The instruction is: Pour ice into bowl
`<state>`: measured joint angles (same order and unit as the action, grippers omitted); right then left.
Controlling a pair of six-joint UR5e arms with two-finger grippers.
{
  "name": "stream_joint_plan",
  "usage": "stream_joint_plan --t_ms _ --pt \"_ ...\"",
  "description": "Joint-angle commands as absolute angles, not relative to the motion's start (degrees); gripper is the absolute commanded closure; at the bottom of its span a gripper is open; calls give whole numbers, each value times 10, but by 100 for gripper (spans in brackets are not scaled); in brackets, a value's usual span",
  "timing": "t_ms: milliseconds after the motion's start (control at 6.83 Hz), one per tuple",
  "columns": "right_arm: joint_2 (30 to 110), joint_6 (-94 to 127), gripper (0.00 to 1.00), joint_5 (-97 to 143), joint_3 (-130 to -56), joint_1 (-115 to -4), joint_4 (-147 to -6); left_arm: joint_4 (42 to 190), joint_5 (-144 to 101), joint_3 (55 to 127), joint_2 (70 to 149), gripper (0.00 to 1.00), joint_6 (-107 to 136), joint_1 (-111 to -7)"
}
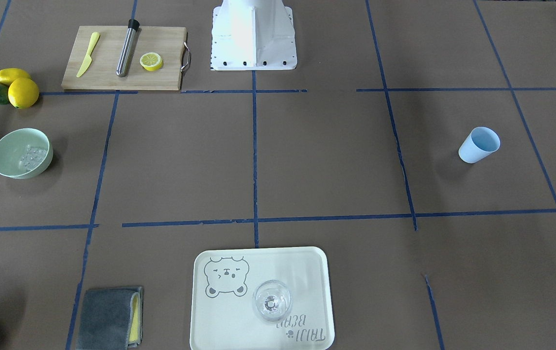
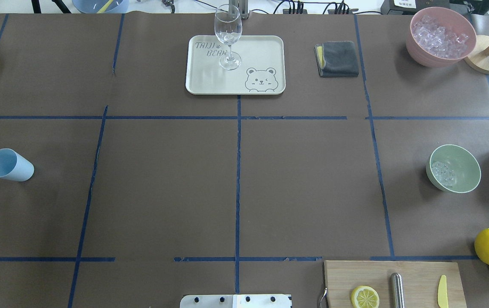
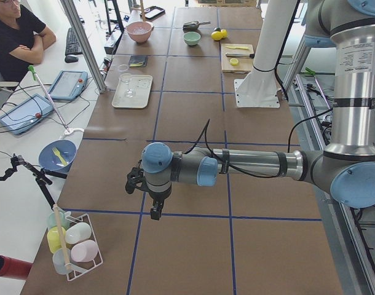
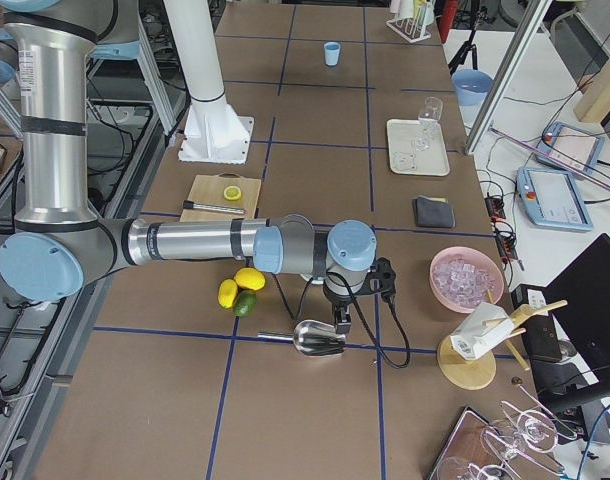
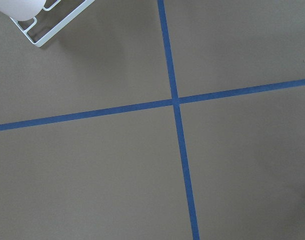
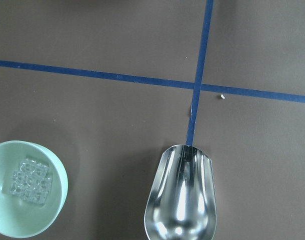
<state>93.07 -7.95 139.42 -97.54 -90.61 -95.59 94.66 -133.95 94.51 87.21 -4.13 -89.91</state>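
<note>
The mint-green bowl [image 2: 455,168] stands at the table's right side, at the left of the front view [image 1: 21,153] and at the lower left of the right wrist view [image 6: 25,195]. A small heap of clear ice [image 2: 443,173] lies inside it [image 6: 28,180]. An empty metal scoop [image 6: 181,200] lies beside the bowl, just under my right gripper [image 4: 341,325]; I cannot tell whether that gripper is open or shut. My left gripper [image 3: 155,214] hangs over bare table at the far left end; its state cannot be told either.
A pink bowl [image 2: 441,36] full of ice stands at the far right. A tray [image 2: 266,47] bears a wine glass [image 2: 228,34]. Also here: a light-blue cup [image 2: 9,164], a grey cloth [image 2: 337,58], a cutting board [image 1: 108,73] with a lemon slice [image 1: 151,61], and lemons [image 1: 23,92].
</note>
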Motion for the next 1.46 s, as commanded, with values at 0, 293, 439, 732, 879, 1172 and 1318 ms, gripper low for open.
stream_joint_plan --t_ms 0,293,439,732,879,1172,1318 --pt "933 -79 0 1393 -952 -914 -922 947 -1339 946 874 0 -41 -899" --pt "931 -77 0 1393 -944 -917 -913 947 -1339 946 876 0 -41 -900" --pt "928 -62 0 1392 -944 -917 -911 947 -1338 945 878 0 -40 -899" --pt "928 4 0 1390 -926 -917 -858 947 -1338 944 879 0 -40 -899" --pt "927 23 0 1390 -924 -917 -857 947 -1338 945 879 0 -40 -899" --pt "927 28 0 1391 -923 -917 -857 947 -1338 945 879 0 -40 -899" --pt "927 27 0 1391 -923 -917 -856 947 -1337 945 879 0 -40 -899"
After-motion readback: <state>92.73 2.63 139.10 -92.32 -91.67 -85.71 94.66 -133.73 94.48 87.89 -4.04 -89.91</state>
